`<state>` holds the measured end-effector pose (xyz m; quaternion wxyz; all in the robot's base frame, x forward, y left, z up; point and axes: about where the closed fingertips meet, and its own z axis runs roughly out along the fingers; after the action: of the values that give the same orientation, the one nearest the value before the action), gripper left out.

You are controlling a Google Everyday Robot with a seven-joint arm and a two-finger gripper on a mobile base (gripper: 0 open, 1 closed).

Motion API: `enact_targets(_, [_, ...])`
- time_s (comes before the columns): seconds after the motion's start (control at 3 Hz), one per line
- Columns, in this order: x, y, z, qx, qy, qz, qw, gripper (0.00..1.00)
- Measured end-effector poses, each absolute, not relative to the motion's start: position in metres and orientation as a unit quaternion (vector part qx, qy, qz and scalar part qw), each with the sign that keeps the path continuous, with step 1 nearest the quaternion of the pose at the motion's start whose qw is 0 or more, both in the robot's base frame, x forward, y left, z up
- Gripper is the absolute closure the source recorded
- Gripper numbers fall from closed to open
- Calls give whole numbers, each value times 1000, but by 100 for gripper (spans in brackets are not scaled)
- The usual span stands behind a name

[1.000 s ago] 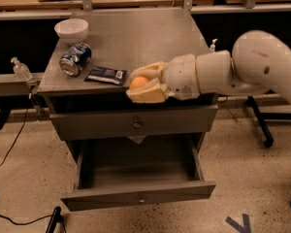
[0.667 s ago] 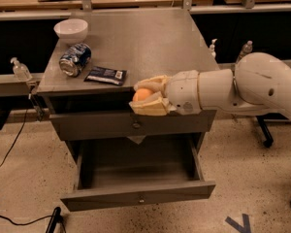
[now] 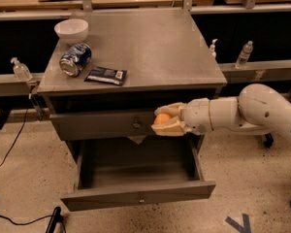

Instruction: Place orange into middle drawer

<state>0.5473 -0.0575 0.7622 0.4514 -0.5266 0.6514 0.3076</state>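
We log the cream two-finger end effector (image 3: 159, 121) at frame centre, clenched around the small round orange fruit (image 3: 162, 118). The fruit hangs in front of the closed upper grey drawer front (image 3: 102, 125) and above the wide grey metal middle drawer (image 3: 138, 198), which is open at lower centre. On the grey tabletop (image 3: 155, 47), upper left: white bowl (image 3: 71, 30), blue soda can (image 3: 75, 59) on its side, dark flat packet (image 3: 105, 75).

Small round orange (image 3: 162, 119): partly covered by 2 fingers of the cream gripper (image 3: 158, 121) clasping it, above the open grey metal middle drawer (image 3: 136, 198). Drawer's rear: hidden under grey upper drawer front (image 3: 97, 125). White arm (image 3: 262, 113): cut by right edge. Dark blue flat packet (image 3: 105, 74): print unreadable.
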Motion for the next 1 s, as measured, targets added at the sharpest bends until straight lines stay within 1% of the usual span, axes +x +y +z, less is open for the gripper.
enact_targets(0.33, [538, -70, 701, -537, 653, 322, 426, 100])
enact_targets(0.67, [527, -76, 647, -531, 653, 340, 420, 100])
enact_targets(1.0, [522, -79, 617, -516, 640, 374, 430, 100])
